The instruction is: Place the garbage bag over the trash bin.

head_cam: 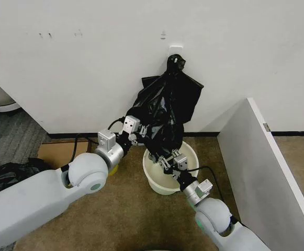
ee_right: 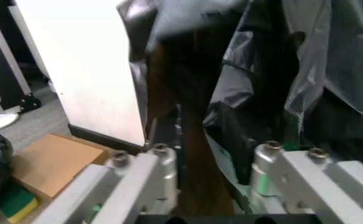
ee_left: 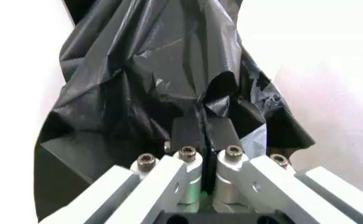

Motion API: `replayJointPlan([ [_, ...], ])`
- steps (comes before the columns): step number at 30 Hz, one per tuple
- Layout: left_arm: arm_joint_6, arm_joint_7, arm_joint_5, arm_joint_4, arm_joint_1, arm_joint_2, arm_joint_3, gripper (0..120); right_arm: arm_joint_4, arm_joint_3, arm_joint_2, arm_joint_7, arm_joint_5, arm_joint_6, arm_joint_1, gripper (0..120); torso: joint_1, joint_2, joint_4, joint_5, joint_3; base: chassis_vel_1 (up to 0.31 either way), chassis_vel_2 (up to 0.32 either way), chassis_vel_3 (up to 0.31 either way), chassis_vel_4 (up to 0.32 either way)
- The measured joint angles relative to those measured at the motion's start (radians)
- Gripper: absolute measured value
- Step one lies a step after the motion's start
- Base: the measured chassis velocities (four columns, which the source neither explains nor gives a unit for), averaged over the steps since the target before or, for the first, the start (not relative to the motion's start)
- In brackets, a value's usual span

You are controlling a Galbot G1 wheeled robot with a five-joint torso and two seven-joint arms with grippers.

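Two grippers work at the garbage bag (head_cam: 165, 112), which hangs from a hook on the white wall (head_cam: 89, 63) and droops down to the trash bin (head_cam: 159, 180). The bin stands on the brown carpet (head_cam: 125, 219), close to the wall's foot and beside a white panel (head_cam: 261, 172) on the robot's right. The bag's lower end reaches the bin's rim at the wall side, and some of the black plastic dips inside the white bucket.

The left gripper (head_cam: 140, 130) sits at the bag's left edge, above the bin's rim. In the left wrist view its jaws are clenched together on a fold of the bag (ee_left: 168, 70), the dark pads (ee_left: 188, 130) pressed flat against each other with plastic pinched between them.

The right gripper (head_cam: 165, 159) reaches from below, over the bin's opening, at the bag's bottom hem. In the right wrist view its jaws stand parted, with a sheet of the bag (ee_right: 256, 74) hanging in the gap between them and against one finger (ee_right: 168, 135); they are closing on it.

A cardboard box (head_cam: 57, 152) lies on the floor at the wall's foot to the left, and a mound of black plastic (head_cam: 8, 175) sits near the left arm.
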Motion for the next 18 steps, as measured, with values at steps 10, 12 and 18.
replayJointPlan([
  [10,-0.005,0.003,-0.001,-0.002,0.009,0.02,-0.01,0,0.052,0.027,0.002,0.008,-0.019,-0.009,-0.033,25,0.0,0.0,0.0001,0.0,0.0,0.0,0.0,0.0,0.0],
  [12,-0.006,0.003,-0.001,-0.002,0.01,0.02,-0.011,0,0.057,0.033,0.002,0.012,-0.025,-0.013,-0.044,32,0.0,0.0,0.0,0.0,0.0,0.0,0.0,0.0,0.0],
  [18,-0.006,0.003,-0.001,-0.002,0.012,0.014,-0.012,0,0.052,0.038,0.004,0.027,-0.04,-0.03,-0.054,54,0.0,0.0,0.0,0.0,0.0,0.0,0.0,0.0,0.0],
])
